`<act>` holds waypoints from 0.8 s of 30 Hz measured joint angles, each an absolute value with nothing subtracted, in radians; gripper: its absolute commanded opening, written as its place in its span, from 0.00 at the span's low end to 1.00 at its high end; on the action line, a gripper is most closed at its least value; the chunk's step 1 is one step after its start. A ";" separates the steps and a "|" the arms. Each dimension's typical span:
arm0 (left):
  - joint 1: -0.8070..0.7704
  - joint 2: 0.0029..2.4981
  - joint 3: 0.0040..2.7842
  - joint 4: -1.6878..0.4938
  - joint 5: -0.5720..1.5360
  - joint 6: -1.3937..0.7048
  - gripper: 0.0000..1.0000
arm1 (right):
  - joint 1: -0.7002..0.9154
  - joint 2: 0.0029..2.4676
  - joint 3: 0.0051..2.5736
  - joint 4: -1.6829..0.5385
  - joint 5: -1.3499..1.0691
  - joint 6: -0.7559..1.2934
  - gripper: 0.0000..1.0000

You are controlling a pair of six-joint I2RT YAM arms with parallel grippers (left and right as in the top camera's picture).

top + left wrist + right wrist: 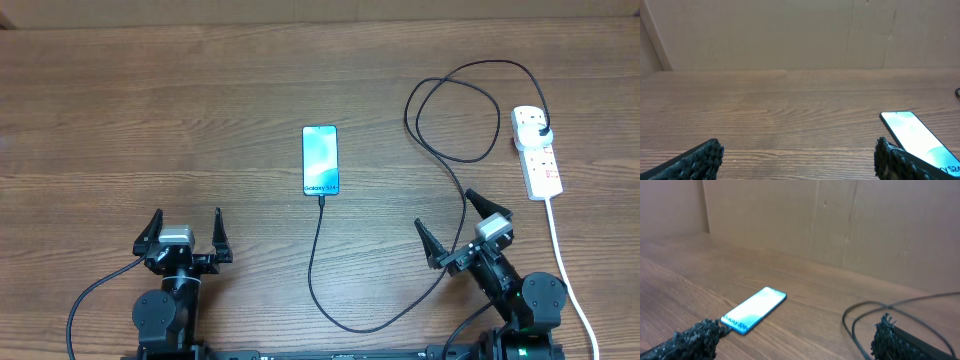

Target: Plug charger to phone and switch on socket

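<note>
The phone [320, 160] lies face up mid-table, its screen lit; it also shows in the left wrist view [917, 137] and the right wrist view [755, 310]. The charger cable [330, 300] has its tip at the phone's near end, curves toward me, then loops up to its black plug [541, 129] in the socket [537, 150] at the far right. My left gripper [186, 236] is open near the front left edge, holding nothing. My right gripper [466, 226] is open at the front right, with the cable [855, 330] between its fingers but untouched.
The socket's thick white cord [570, 275] runs down the right side past my right arm. A brown wall [800, 35] closes off the far edge of the wooden table [150, 120].
</note>
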State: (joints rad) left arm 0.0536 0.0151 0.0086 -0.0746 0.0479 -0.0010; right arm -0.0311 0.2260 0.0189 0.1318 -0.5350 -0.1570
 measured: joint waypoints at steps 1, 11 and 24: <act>0.054 0.015 0.009 -0.075 0.048 -0.001 1.00 | -0.031 0.217 0.019 0.123 -0.535 -0.157 1.00; 0.054 0.015 0.009 -0.075 0.048 -0.001 1.00 | -0.031 0.038 0.019 -0.055 -0.531 -0.157 1.00; 0.054 0.015 0.009 -0.075 0.048 -0.001 1.00 | -0.031 0.013 0.019 -0.054 -0.523 -0.158 1.00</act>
